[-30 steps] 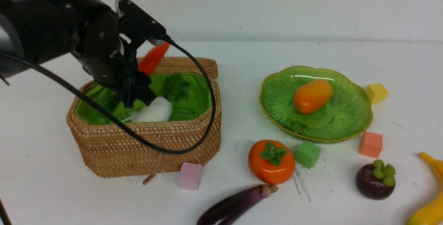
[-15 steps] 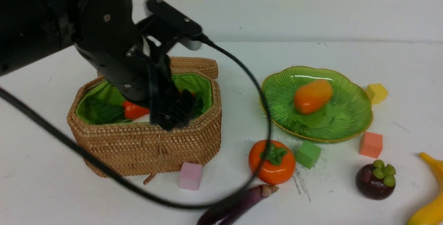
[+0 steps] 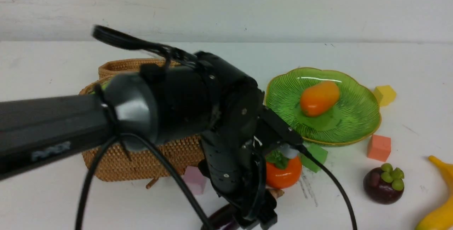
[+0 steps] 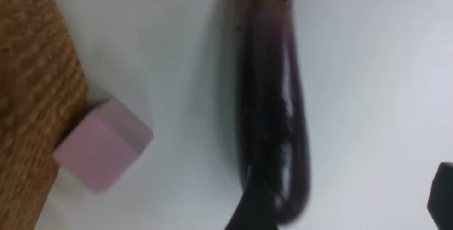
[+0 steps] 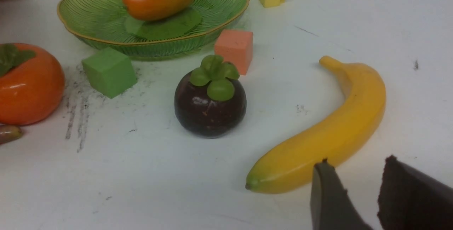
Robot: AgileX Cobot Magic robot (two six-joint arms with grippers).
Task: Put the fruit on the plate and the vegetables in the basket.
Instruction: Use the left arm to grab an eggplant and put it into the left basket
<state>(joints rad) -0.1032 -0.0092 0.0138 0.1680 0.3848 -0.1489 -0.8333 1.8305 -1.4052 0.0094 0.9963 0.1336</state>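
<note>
The left gripper (image 3: 256,217) hangs low at the near edge of the table (image 3: 407,63), its jaws apart and nothing between them. In the left wrist view one dark fingertip (image 4: 253,208) overlaps the end of the eggplant (image 4: 272,109), while the other (image 4: 440,194) stands well off to the side. The eggplant lies flat on the table, not in the basket (image 3: 141,162), and the pink cube (image 4: 102,145) sits against the basket's wicker wall.

A second ago this gripper was above the open basket with the red-orange vegetable. Half a second ago it was above the basket's front rim, and that vegetable lay on the green lining. Now the arm has swung across to the near side, and its bulk hides the inside of the basket and most of the front wall.

The right gripper (image 5: 357,161) hovers just beside the near end of the banana (image 5: 336,134), its jaws a little apart and empty.

Nothing else has shifted. The mango (image 3: 319,97) is on the plate (image 3: 354,116). The persimmon (image 3: 283,175), partly behind the left arm, sits on the table near the green cube (image 3: 318,154). The mangosteen (image 3: 384,185) is upright between the persimmon and the banana, with the salmon cube (image 3: 378,147) behind it and the yellow cube (image 3: 385,95) beside the plate's far rim.
</note>
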